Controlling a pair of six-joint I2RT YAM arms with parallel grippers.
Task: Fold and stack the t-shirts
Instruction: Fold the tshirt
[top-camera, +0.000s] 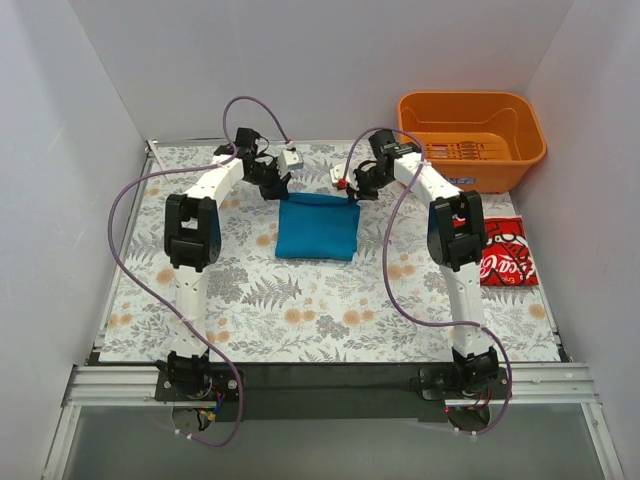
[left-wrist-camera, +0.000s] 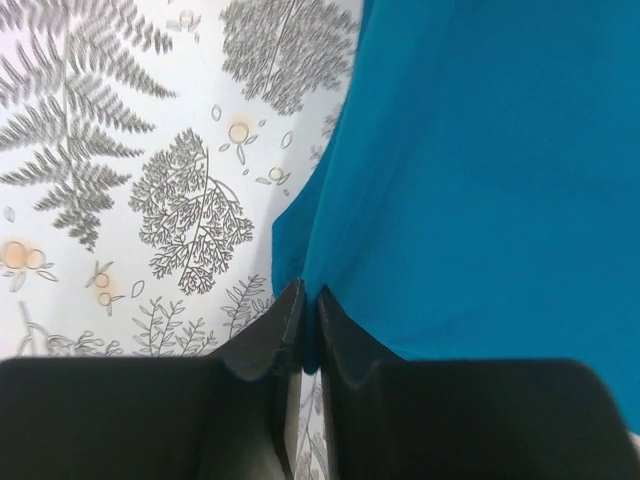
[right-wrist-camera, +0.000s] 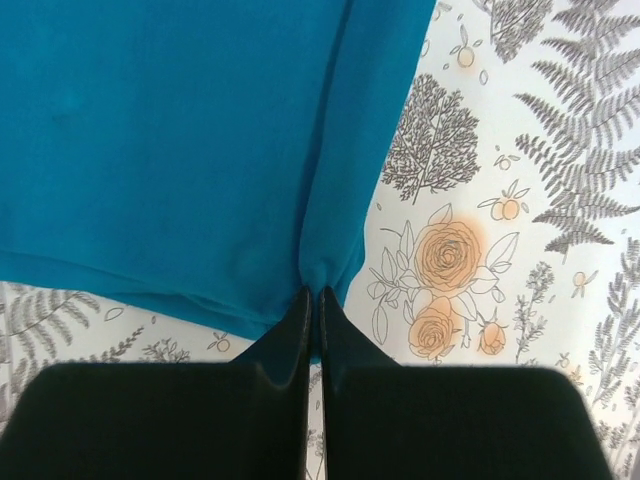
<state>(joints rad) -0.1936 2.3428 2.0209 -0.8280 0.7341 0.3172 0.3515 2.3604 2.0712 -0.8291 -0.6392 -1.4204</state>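
Tabletop (top-camera: 300, 300) printed with grey ferns and orange flowers fills the overhead view, with an orange basket (top-camera: 470, 140) at its far right corner. A teal-blue t-shirt (top-camera: 318, 228) lies folded into a compact rectangle near the centre, toward the far side. A red t-shirt (top-camera: 505, 258) with white lettering lies as a small rectangle at the right edge, well apart from the teal one and partly behind the right arm. The left gripper (left-wrist-camera: 303, 300) is clenched on the teal shirt's far left corner, and the right gripper (right-wrist-camera: 313, 298) is clenched on its far right corner. Each wrist view shows only a thin pinch of cloth between the fingers. That thin pinch is the likely risk: if one corner slips while the other holds, the shirt would swing and the fold would open. The pinches may catch only some layers, so a lift could peel the fold apart. Uneven pulling by the two arms could skew the rectangle. Carrying it toward the red shirt could bring the right arm across that shirt and drag it.
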